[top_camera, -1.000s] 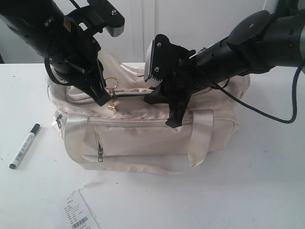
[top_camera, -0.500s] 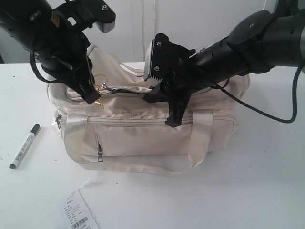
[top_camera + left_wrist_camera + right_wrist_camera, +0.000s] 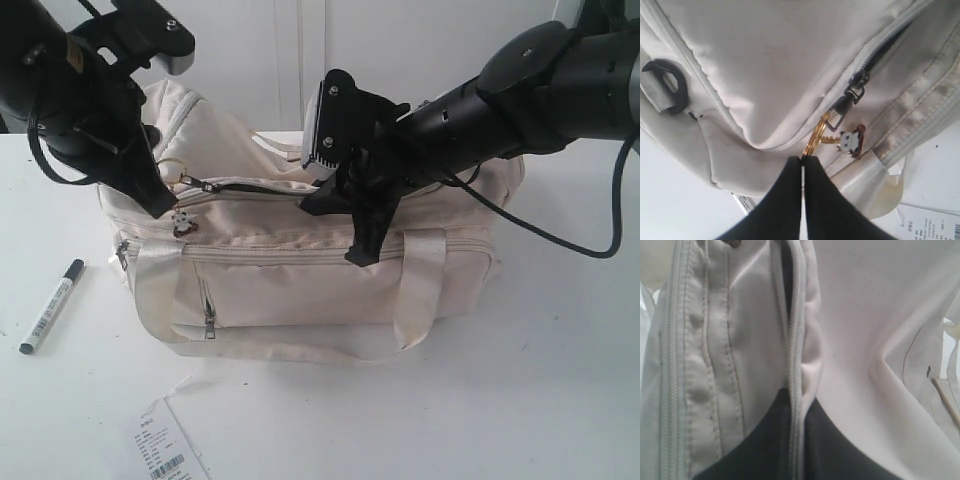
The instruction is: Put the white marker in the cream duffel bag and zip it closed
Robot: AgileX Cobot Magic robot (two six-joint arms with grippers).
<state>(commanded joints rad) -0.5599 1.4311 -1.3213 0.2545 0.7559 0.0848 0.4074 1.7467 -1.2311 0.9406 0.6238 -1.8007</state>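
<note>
The white marker (image 3: 50, 305) with its black cap lies on the table, left of the cream duffel bag (image 3: 300, 275). My left gripper (image 3: 168, 205) (image 3: 802, 159) is shut on the gold ring (image 3: 816, 139) that hangs from the top zipper's slider (image 3: 855, 89) at the bag's left end. A small charm (image 3: 850, 141) dangles beside the ring. Behind the slider the zipper shows a dark gap (image 3: 886, 44). My right gripper (image 3: 358, 245) (image 3: 797, 400) is shut on the zipper edge (image 3: 795, 340) of the bag's top, near the middle.
A white barcode paper tag (image 3: 165, 448) lies on the table in front of the bag. The bag's webbing handles (image 3: 420, 290) droop over its front. A black strap ring (image 3: 662, 85) sits at the bag's left end.
My left gripper has moved left and outward with the gold ring, drawing the slider toward the bag's left end. The right gripper has closed on the zipper edge.
</note>
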